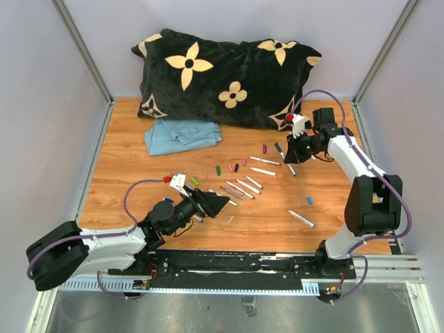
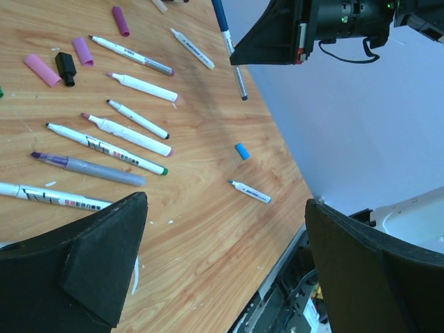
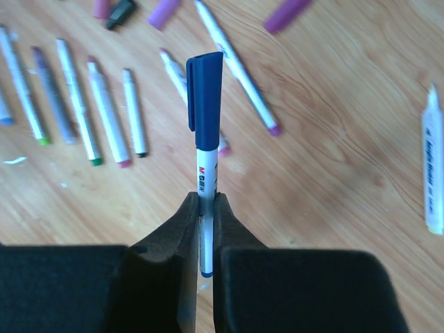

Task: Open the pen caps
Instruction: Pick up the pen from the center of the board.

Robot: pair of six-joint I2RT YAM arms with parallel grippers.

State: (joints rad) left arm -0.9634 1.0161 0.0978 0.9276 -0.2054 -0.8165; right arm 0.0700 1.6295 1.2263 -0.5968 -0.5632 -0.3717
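My right gripper (image 3: pixel 207 201) is shut on the white barrel of a pen whose dark blue cap (image 3: pixel 207 97) is still on and sticks out past the fingertips. From above, that gripper (image 1: pixel 295 147) hovers at the back right with the capped end (image 1: pixel 278 147) pointing mainly toward the back. My left gripper (image 2: pixel 225 208) is open and holds nothing; it hovers (image 1: pixel 220 203) beside a row of uncapped pens (image 1: pixel 239 189). Loose caps lie around: purple (image 1: pixel 264 148), pink (image 1: pixel 231 168), black (image 1: pixel 236 167), green (image 1: pixel 218 170), blue (image 2: pixel 241 150).
A black flowered pillow (image 1: pixel 222 76) and a folded blue cloth (image 1: pixel 182 134) lie at the back. One uncapped pen (image 1: pixel 301 218) lies alone near the front right. The table's front edge and metal rail (image 1: pixel 277 267) run in front of my left gripper.
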